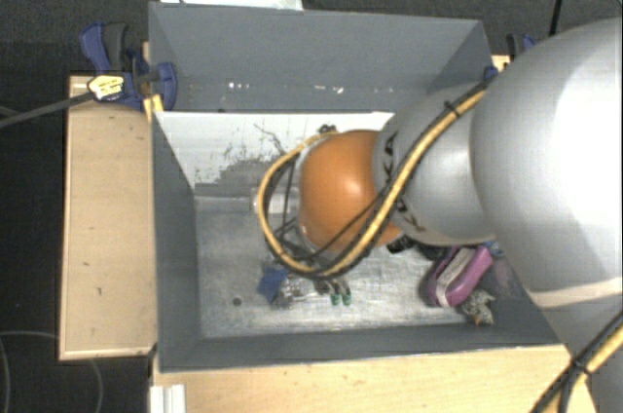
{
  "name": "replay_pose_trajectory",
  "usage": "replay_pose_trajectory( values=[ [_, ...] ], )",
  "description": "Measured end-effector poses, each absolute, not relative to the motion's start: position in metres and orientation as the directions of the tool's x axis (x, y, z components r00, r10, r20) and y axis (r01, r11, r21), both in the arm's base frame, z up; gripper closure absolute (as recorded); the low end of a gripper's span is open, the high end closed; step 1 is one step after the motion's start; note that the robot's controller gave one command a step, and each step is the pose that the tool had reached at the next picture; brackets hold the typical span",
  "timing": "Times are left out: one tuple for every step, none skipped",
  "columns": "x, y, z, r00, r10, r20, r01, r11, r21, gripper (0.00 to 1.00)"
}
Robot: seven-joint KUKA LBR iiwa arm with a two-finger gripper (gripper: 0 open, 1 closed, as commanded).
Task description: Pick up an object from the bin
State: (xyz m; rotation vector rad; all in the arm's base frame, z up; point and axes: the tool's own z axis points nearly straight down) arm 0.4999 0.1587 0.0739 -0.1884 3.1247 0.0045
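A small blue object (272, 284) lies on the bin floor near the front wall, just beside the gripper (313, 288), which is low over the floor (open or closed, I cannot tell). The arm (545, 168) bends in from the right, its orange cover (336, 187) ringed by cables. A purple object (456, 273) lies further right. The grey bin (180, 236) has a scratched floor.

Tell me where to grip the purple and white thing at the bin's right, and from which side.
Probably take the purple and white thing across its narrow width near its lower end, from above: it lies long and slanted on the bin floor, its upper end under the arm.
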Motion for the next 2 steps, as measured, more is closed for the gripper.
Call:
replay_pose_trajectory(
  values=[
    [0.512, 0.168, 0.190, -0.993, -0.115, -0.011, -0.115, 0.993, 0.002, 1.00],
    [0.548, 0.244, 0.272, -0.746, -0.666, -0.010, -0.666, 0.746, -0.002, 1.00]
  ],
)
